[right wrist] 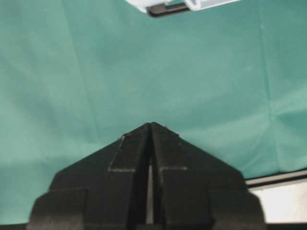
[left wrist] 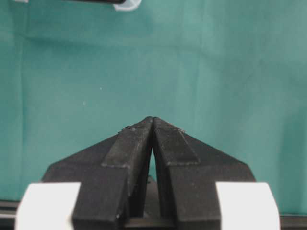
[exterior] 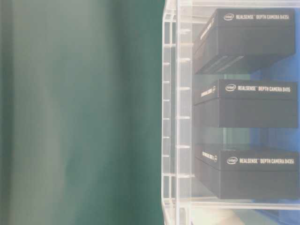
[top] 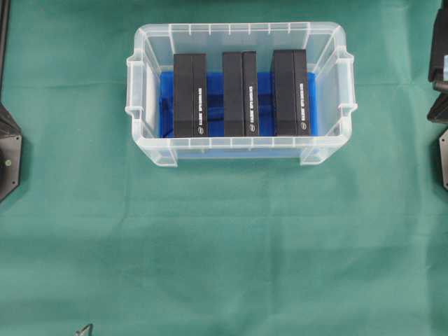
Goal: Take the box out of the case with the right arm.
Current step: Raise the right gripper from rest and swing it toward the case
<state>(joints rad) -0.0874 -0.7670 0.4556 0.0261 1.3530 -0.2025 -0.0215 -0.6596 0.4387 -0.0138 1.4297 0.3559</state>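
Nearest the right wrist camera, the right gripper [right wrist: 151, 125] has its fingertips pressed together, holding nothing, and it hangs above bare green cloth [right wrist: 96, 72]. The left gripper [left wrist: 153, 120] is in the same condition: tips met, nothing between them, cloth beneath.

Farther off, a corner of the case [right wrist: 192, 5] shows at the top edge of the right wrist view, well apart from the fingertips. The overhead view places the case [top: 150, 150] in the upper middle of the table, upright and open-topped, with three black boxes standing in a row on its blue lining: left box [top: 190, 94], middle box [top: 240, 93], right box [top: 291, 92]. None is touched.

Assessment: the task is at the approach step, with no box lifted. The next move calls for the right gripper to spread its jaws, travel over the case rim, and descend astride one box, probably the right one, keeping clear of the wall and the neighbouring box
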